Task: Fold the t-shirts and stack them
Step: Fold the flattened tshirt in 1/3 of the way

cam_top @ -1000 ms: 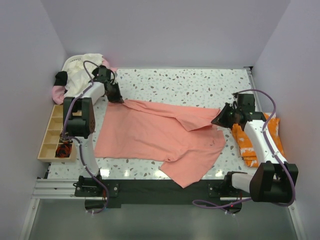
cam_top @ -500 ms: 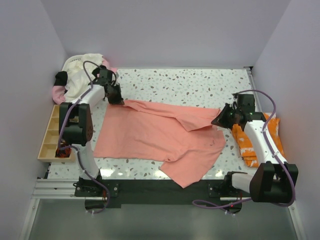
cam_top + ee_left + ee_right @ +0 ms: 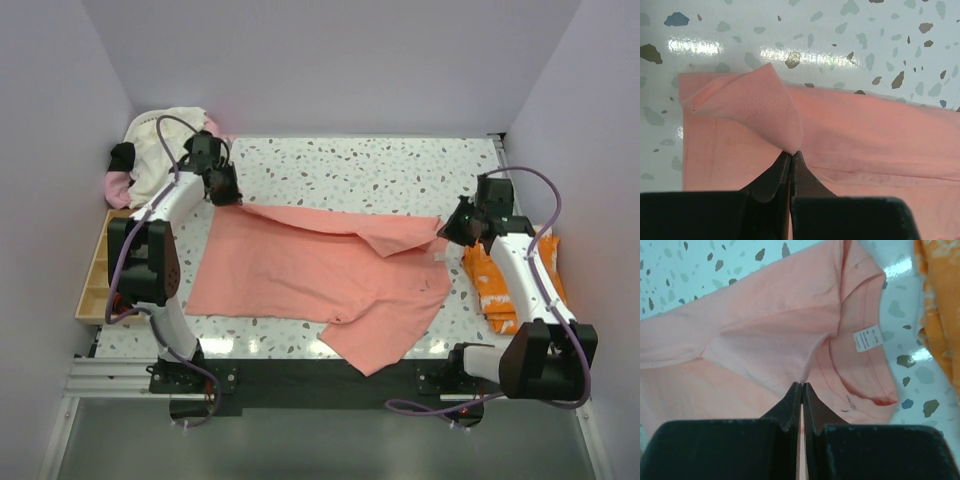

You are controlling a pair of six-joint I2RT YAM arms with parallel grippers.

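We pinch the pink t-shirt [image 3: 320, 275] at two spots on the table [image 3: 380, 165].
From above we see it spread wide, the left end effector [image 3: 227, 196] and right end effector [image 3: 446, 230] each pressed together on a fold of it. The right wrist view shows the small white label [image 3: 868, 338] near the orange t-shirt [image 3: 940, 295].

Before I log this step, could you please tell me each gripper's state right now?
Left gripper: shut on the salmon-pink t-shirt.
Right gripper: shut on the same t-shirt.
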